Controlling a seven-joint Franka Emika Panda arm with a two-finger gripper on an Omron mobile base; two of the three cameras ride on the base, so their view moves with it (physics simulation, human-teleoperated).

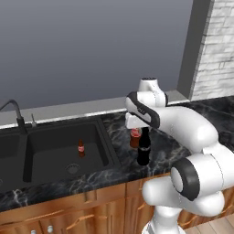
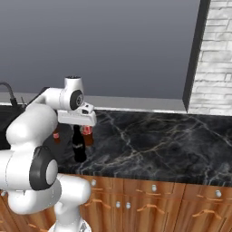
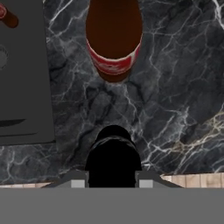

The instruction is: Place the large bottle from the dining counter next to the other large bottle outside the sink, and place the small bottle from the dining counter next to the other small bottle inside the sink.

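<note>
Claw: the claw [image 3: 113, 183] was clamped on the neck of the large bottle [image 1: 143, 148], its fingers [image 3: 78, 183] on either side of the cap in the hand view.
Large bottle: upright, its base at or just above the bench [image 2: 158, 140]; contact could not be told. It stood to the right of the sink [image 1: 55, 146], just near of the other large bottle [image 1: 135, 138].
Other small bottle [image 1: 81, 148]: upright in the right basin, well apart from the pair.
Risk: the two large bottles were very close; a sideways drift or a tilted release would likely knock the brown one or topple the black one.
Arm: reached forward and left from the base, elbow bent, hand pointing straight down over the bottle.
</note>
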